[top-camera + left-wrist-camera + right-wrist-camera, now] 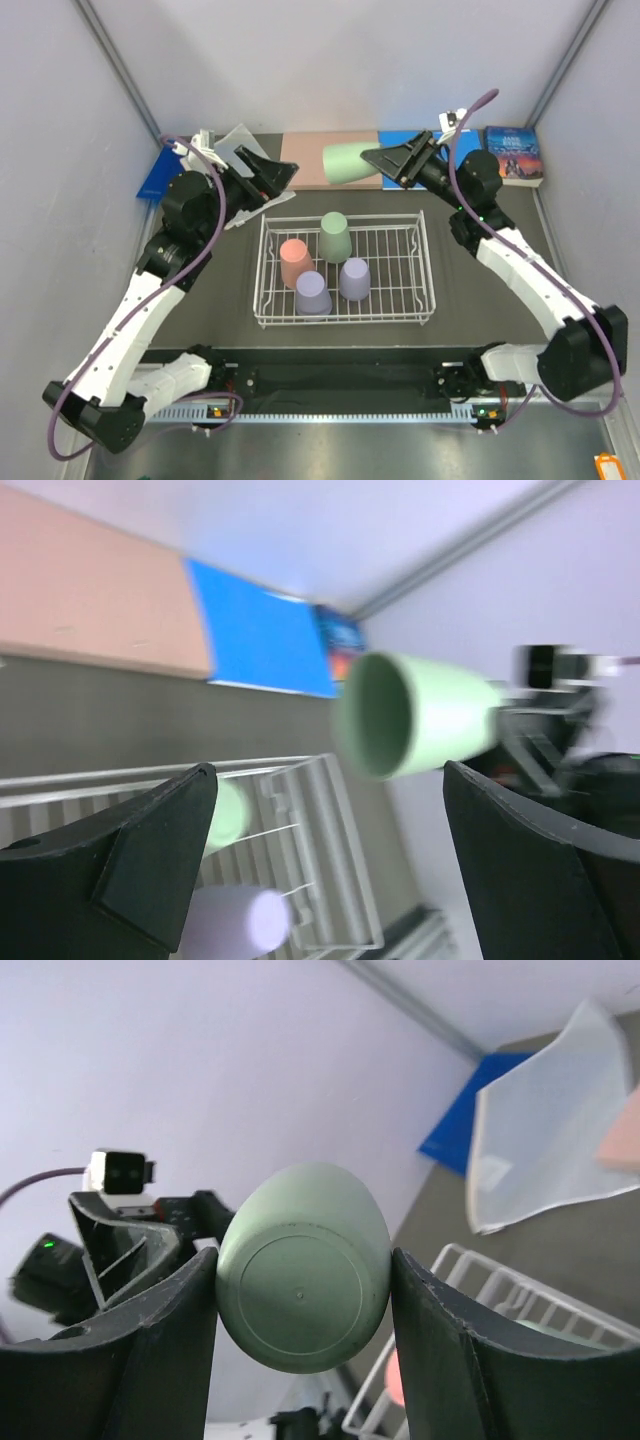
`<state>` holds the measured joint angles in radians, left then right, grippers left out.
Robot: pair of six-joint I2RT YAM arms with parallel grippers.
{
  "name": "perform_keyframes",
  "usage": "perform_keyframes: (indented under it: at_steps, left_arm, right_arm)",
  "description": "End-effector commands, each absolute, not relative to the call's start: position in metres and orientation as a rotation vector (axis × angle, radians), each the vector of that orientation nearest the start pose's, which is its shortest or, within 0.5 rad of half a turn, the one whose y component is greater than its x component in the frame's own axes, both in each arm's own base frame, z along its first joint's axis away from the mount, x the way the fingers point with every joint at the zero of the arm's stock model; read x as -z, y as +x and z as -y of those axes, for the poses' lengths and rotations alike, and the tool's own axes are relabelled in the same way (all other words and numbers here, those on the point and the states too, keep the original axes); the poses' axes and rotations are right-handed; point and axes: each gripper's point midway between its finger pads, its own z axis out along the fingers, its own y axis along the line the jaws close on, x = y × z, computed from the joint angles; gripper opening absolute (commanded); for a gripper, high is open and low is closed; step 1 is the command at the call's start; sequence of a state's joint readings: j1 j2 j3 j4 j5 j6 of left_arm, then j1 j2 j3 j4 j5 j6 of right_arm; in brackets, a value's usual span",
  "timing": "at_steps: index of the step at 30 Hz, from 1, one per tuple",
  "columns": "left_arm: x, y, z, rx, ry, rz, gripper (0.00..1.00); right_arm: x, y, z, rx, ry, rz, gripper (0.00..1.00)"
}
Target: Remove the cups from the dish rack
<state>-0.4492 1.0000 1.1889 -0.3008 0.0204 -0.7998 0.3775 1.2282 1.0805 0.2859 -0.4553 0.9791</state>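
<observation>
Squeezing right gripper (303,1260) around one green cup (345,163) aloft beyond dish rack (428,290); holding left gripper (328,775) open, empty; leaving four cups (336,237) racked.

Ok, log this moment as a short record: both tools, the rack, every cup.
right tool: shut on the held green cup, which lies on its side in the air, clear of the rack
left tool: open, empty, facing the held cup's mouth
dish rack: four cups inside, all upside down
rack cups: pink cup, second green cup, near lavender cup, right lavender cup
out of the rack: the held green cup only
</observation>
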Motion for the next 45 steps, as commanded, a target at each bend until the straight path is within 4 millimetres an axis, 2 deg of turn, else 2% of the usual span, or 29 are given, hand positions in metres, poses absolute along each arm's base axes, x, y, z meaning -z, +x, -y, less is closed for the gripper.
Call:
perform_keyframes:
  at_steps: [1, 5, 13, 18, 20, 24, 27, 29, 31, 32, 36, 45]
  left_arm:
    - [-0.442, 0.288, 0.214, 1.353, -0.198, -1.510, 0.99]
    - [-0.447, 0.288, 0.220, 1.428, -0.186, -1.466, 0.99]
    - [-0.434, 0.293, 0.234, 1.538, -0.178, -1.465, 0.99]
    - [-0.437, 0.294, 0.236, 1.558, -0.162, -1.448, 0.98]
    - [-0.435, 0.294, 0.238, 1.560, -0.154, -1.456, 0.97]
    - [-0.435, 0.294, 0.240, 1.567, -0.145, -1.457, 0.83]
    - [-0.433, 0.294, 0.241, 1.567, -0.136, -1.467, 0.85]
    - [-0.428, 0.299, 0.237, 1.502, -0.159, -1.507, 0.94]
    - [-0.433, 0.300, 0.230, 1.440, -0.168, -1.512, 0.99]
    - [-0.427, 0.302, 0.227, 1.386, -0.167, -1.545, 0.99]
    - [-0.432, 0.304, 0.214, 1.276, -0.185, -1.551, 0.99]
    - [-0.424, 0.302, 0.219, 1.302, -0.180, -1.578, 0.99]
  right_arm:
    - [-0.447, 0.293, -0.266, -1.804, -0.076, -1.368, 0.00]
    - [-0.440, 0.295, -0.275, -1.820, -0.084, -1.390, 0.00]
    - [-0.434, 0.290, -0.303, -1.879, -0.138, -1.412, 0.00]
    - [-0.425, 0.289, -0.319, -1.900, -0.158, -1.443, 0.00]
    - [-0.422, 0.288, -0.324, -1.908, -0.166, -1.455, 0.00]
    - [-0.409, 0.287, -0.334, -1.909, -0.177, -1.498, 0.00]
    - [-0.400, 0.290, -0.334, -1.889, -0.170, -1.527, 0.00]
    - [-0.398, 0.292, -0.331, -1.870, -0.164, -1.533, 0.00]
    - [-0.401, 0.293, -0.326, -1.835, -0.171, -1.522, 0.00]
    - [-0.401, 0.293, -0.324, -1.817, -0.169, -1.525, 0.00]
    - [-0.401, 0.300, -0.313, -1.723, -0.155, -1.534, 0.00]
    - [-0.393, 0.310, -0.308, -1.699, -0.121, -1.532, 0.00]
